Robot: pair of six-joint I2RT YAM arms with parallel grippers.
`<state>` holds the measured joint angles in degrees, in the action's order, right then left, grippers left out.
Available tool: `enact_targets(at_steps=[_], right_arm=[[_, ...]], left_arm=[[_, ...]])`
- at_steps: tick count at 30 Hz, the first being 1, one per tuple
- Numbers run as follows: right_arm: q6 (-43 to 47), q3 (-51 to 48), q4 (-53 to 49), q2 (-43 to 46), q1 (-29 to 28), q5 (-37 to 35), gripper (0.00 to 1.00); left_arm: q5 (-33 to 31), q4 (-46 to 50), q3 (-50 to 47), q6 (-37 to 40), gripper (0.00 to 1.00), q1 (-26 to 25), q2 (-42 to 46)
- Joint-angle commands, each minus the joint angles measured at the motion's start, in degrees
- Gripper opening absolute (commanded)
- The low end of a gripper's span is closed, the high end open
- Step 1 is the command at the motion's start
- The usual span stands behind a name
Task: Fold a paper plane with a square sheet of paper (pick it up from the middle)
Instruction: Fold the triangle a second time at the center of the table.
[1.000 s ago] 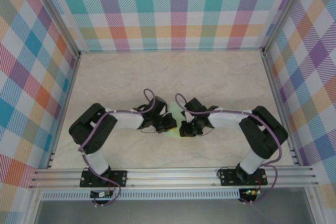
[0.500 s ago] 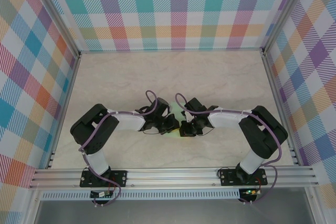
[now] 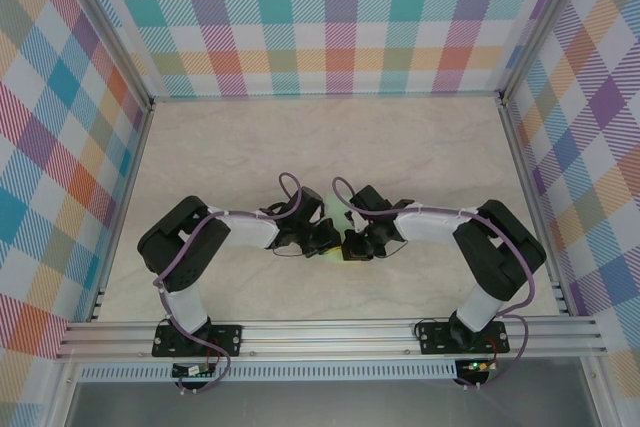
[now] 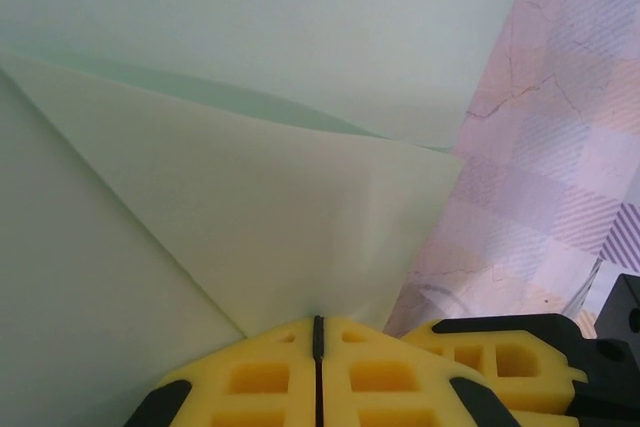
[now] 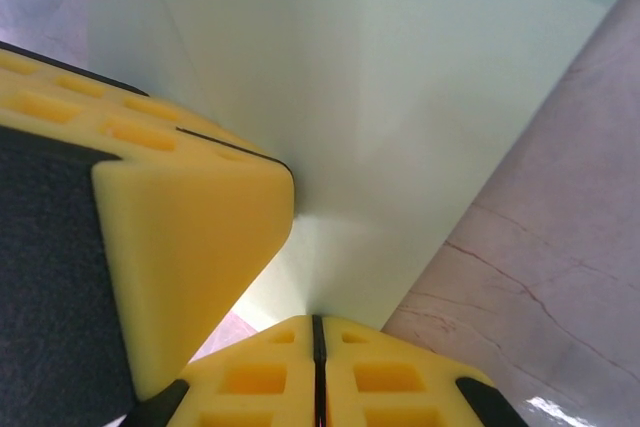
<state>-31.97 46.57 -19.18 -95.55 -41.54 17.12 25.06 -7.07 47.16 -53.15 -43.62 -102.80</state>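
The square sheet of paper (image 3: 336,209) is pale mint green and folded, and it sits pinched between my two grippers at the table's middle. In the left wrist view the paper (image 4: 250,187) shows a diagonal flap over a flat layer. My left gripper (image 4: 318,321) is shut on the flap's lower edge. In the right wrist view the paper (image 5: 390,97) rises from my right gripper (image 5: 318,318), which is shut on its edge. The left gripper (image 3: 325,237) and right gripper (image 3: 352,243) almost touch. The arms hide most of the paper, so I cannot tell whether it has the paper plane's shape.
The marbled table (image 3: 420,147) stretches out behind and beside the arms. Checked walls (image 3: 330,17) close in the back and both sides. An aluminium rail (image 3: 330,332) runs along the near edge. The other gripper's yellow fingers (image 5: 190,237) crowd the right wrist view.
My left arm has edged slightly right, bringing its gripper closer to the right gripper. The right arm has barely moved. Both stay shut on the paper.
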Motion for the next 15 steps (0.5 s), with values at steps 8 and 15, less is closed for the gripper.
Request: enact_targets(at_steps=[8,15], right_arm=[[1.5,-2.1,-12.2,-6.9,-0.2,-10.8,0.09],[1.4,-2.2,-12.0,-7.1,-0.2,-10.8,0.09]], left_arm=[[-8.4,7.8,1.7,5.5,0.07,4.7,-2.4],[-9.8,6.2,1.1,8.4,0.07,8.1,-2.2]])
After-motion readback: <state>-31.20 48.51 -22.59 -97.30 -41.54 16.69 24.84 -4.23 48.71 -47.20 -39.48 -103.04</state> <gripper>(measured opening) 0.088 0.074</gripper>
